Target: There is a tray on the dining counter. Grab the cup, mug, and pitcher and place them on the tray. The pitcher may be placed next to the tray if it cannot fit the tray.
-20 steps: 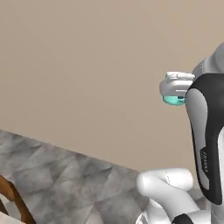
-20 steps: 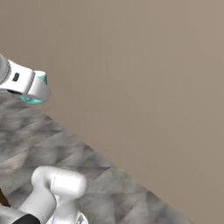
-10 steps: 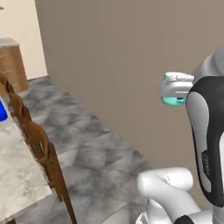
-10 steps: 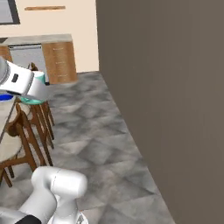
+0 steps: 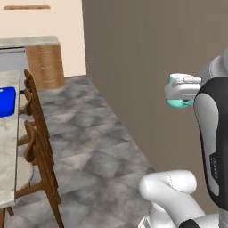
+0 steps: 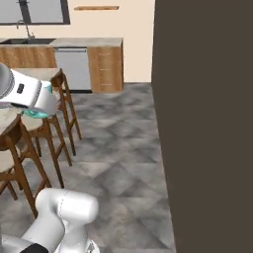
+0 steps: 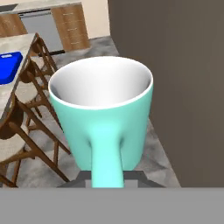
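My gripper [image 5: 181, 90] is shut on the handle of the teal mug [image 7: 103, 118], which hangs upright in the air with its white inside showing. The mug's teal base [image 5: 179, 103] peeks out below the white hand, as it does in the right base view for the mug [image 6: 33, 113] under the gripper [image 6: 43, 102]. The blue tray [image 5: 5, 101] lies on the dining counter [image 5: 9, 147] far to the left. In the hand view the tray [image 7: 8, 66] sits on the counter [image 7: 19, 48] at the upper left. The cup and the pitcher are out of view.
Wooden chairs [image 5: 38, 147] line the dining counter's near side. A dark wall [image 6: 207, 123] stands close on the right. A wall counter with drawers [image 6: 104, 69] runs along the back. Grey tiled floor [image 6: 118, 153] lies open between chairs and wall.
The whole picture has swung, so the camera moved: the bare wall slid right and the counter, chairs and tray came into view. The mug stays held in the gripper.
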